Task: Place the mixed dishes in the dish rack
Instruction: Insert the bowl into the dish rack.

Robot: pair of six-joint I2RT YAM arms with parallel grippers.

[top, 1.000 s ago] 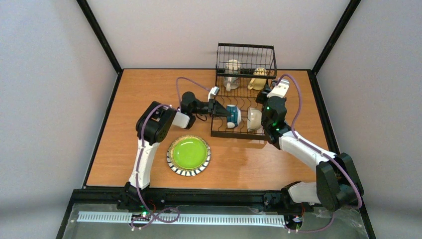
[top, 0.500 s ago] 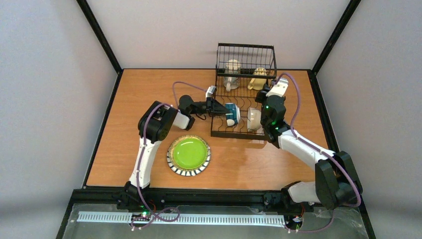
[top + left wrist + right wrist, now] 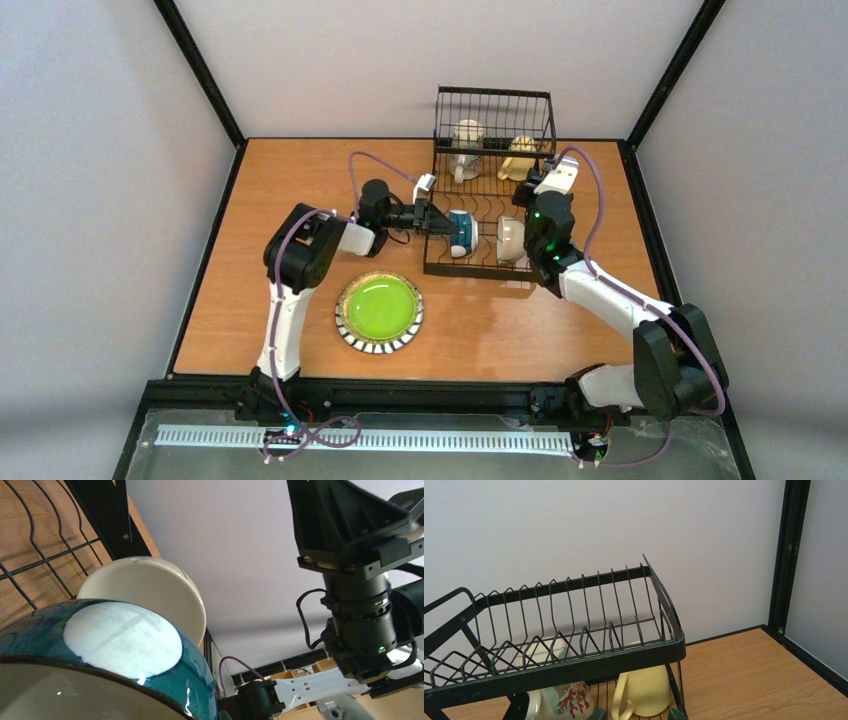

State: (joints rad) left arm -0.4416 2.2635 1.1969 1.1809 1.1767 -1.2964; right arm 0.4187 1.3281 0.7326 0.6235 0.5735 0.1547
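Nearest the arm bases, the lime-green plate with a black-and-white striped rim (image 3: 379,310) lies flat on the wooden table (image 3: 250,210), well apart from the black wire dish rack (image 3: 432,268) and not yet loaded. Beyond it the left arm reaches low and nearly level across the table, so that the left gripper (image 3: 441,222) meets the rack's left edge. At its tips is the teal-banded cup (image 3: 463,233), tipped on its side over the flat slotted base. I judge it is carried that way so its rim can drop between the wires and drain. From above, the fingers look clamped on the cup's rim (the left wrist view shows only the cup's glazed wall close up and none of the fingers, so this is a reading, not a certainty). Just beside the cup, on its right, the cream-white bowl (image 3: 512,240) stands on edge in the slots, propped by the wires. The right arm bends up from its base with the elbow out, and the right gripper (image 3: 529,197) points toward the far end, fingers spread with nothing between them. Farthest off, the white mug with a red coral print (image 3: 555,700) and the pale yellow mug (image 3: 644,690) sit side by side beneath the raised basket tier
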